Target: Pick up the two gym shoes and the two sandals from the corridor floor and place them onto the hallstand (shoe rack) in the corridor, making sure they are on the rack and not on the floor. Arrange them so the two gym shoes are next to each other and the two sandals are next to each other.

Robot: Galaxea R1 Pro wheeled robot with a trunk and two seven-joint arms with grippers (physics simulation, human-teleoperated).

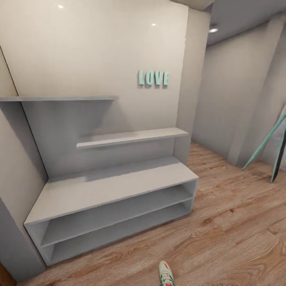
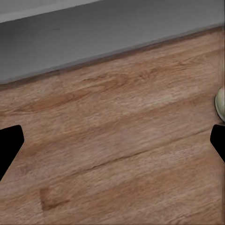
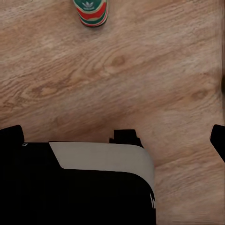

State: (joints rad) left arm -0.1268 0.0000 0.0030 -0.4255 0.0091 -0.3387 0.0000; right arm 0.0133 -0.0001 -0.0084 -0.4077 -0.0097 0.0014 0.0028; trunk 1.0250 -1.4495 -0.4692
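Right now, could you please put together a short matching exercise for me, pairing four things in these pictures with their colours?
Things:
1. hallstand
2. LOVE letters
3. corridor floor
4. gym shoe

Colours:
A. light brown wood grain
B. white with green and red-orange
C. pale grey
D. mint green

Pairs: 1-C, 2-D, 3-A, 4-B

Left gripper [image 2: 112,143] — its 2 dark fingertips [image 2: 9,145] spread wide; right gripper [image 3: 112,140] likewise parted — both aimed downward.
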